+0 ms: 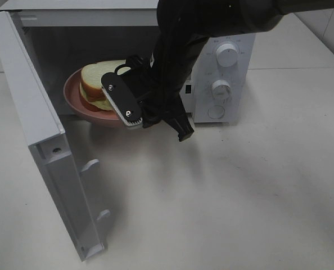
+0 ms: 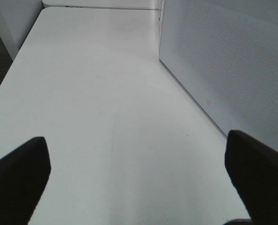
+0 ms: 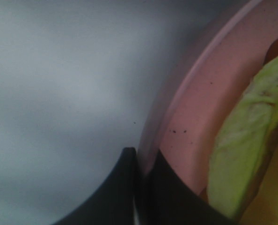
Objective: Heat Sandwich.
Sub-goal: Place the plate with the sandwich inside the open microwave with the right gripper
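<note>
Sandwich (image 1: 96,76) sits on the plate (image 1: 72,90) just beyond the right gripper (image 3: 140,187), which pinches the plate's rim at the microwave (image 1: 234,34) mouth. Left gripper (image 2: 139,178) gapes wide above the desk (image 2: 106,93).

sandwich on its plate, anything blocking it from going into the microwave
Nothing visible. The door stands wide open, and the sandwich, on the pink plate pinched at its rim by the right claw, is at the mouth of the microwave.

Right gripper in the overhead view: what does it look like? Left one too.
Right gripper: black, on a glossy black arm; flat finger plate with two silver screws and a pale ribbed pad edge. Left gripper: only two dark, blunt fingertips show in its wrist view.
</note>
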`<action>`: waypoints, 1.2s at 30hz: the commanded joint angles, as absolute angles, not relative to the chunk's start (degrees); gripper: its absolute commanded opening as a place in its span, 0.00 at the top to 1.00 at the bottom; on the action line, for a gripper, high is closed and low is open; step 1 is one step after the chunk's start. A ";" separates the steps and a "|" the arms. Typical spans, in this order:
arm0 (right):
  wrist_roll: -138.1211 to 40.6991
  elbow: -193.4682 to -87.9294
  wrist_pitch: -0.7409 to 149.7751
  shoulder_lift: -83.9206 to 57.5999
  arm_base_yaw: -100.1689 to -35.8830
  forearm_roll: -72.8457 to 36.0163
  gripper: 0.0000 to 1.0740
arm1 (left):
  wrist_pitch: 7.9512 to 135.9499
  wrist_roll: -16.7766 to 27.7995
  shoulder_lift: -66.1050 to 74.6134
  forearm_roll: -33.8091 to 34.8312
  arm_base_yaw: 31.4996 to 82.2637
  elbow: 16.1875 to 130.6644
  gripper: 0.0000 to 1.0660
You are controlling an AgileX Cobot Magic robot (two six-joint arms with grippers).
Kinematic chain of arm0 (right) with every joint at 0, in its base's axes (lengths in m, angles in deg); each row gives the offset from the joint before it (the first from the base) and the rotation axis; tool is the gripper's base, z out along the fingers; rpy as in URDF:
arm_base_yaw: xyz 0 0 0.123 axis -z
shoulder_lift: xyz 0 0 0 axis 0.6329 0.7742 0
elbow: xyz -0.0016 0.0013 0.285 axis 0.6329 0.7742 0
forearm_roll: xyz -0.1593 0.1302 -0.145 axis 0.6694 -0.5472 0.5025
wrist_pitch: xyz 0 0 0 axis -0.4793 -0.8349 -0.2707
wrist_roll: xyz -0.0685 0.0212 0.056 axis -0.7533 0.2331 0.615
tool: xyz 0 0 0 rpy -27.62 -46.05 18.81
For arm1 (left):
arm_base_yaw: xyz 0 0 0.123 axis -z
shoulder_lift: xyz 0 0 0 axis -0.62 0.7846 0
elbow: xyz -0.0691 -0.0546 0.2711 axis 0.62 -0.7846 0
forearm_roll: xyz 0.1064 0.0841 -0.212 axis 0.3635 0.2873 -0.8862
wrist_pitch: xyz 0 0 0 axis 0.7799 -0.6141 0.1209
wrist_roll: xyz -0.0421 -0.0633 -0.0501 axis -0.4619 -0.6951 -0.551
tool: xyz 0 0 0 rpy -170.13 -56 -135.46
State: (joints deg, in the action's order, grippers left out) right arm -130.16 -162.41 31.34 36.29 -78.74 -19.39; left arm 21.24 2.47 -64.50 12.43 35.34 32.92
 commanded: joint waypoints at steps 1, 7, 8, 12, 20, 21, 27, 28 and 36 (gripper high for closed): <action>-126.43 -166.88 30.77 38.58 -78.63 -18.24 1.00 | 21.76 2.36 -65.42 12.08 35.62 32.80 0.10; -121.73 -171.75 30.77 41.21 -78.63 -16.07 1.00 | 21.76 2.36 -65.42 12.08 35.62 32.80 0.10; -121.22 -172.78 30.66 41.67 -78.63 -16.07 1.00 | 21.76 2.36 -65.42 12.08 35.62 32.80 0.10; -120.93 -176.57 29.80 43.91 -78.63 -15.95 1.00 | 21.76 2.36 -65.42 12.08 35.62 32.80 0.10; -118.98 -182.75 29.17 48.26 -78.63 -14.81 1.00 | 21.76 2.36 -65.42 12.08 35.62 32.80 0.10; -118.98 -183.21 29.17 48.55 -78.63 -14.69 1.00 | 21.76 2.36 -65.42 12.08 35.62 32.80 0.10; -117.27 -187.68 29.17 52.16 -78.51 -13.54 0.99 | 21.76 2.36 -65.42 12.08 35.62 32.80 0.10; -117.04 -188.25 29.17 52.56 -78.51 -13.49 0.99 | 21.76 2.36 -65.42 12.08 35.62 32.80 0.10; -116.86 -190.83 29.40 55.19 -77.88 -13.49 0.99 | 21.76 2.36 -65.42 12.08 35.62 32.80 0.10</action>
